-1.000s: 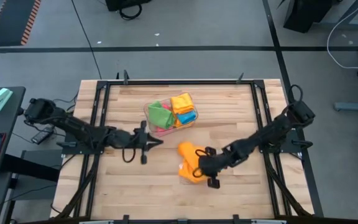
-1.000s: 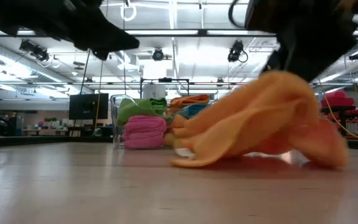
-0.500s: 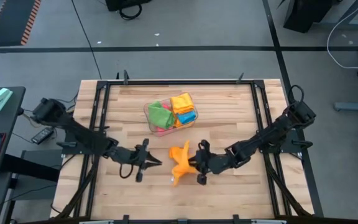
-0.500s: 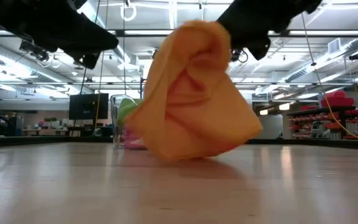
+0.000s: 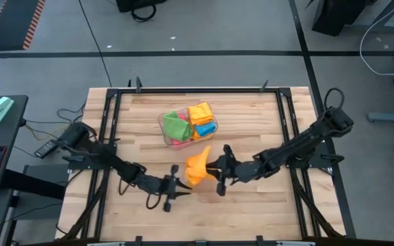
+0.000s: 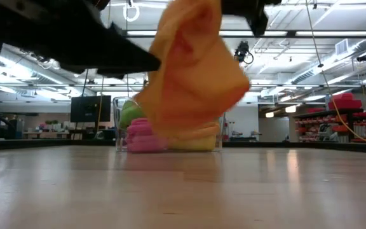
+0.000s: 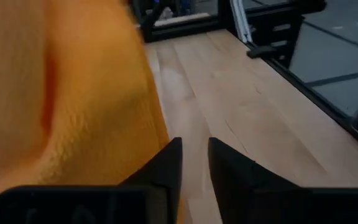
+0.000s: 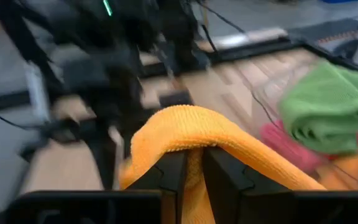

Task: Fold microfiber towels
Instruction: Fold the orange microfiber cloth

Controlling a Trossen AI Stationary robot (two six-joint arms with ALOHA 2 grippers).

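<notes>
Right gripper (image 5: 219, 170) lifts a crumpled orange microfiber towel (image 5: 198, 166) — pinched fast.
Left gripper (image 5: 177, 189) — slightly parted, empty — nears it mid-worktop.

A towel (image 5: 198, 166) hangs above the desk (image 5: 252, 123) centre, held by the right gripper (image 5: 217, 171) on its right side — the left gripper (image 5: 178, 190) sits just beside it, lower left. Behind them stands a bin (image 5: 163, 127) holding more towels (image 5: 189, 123).
</notes>
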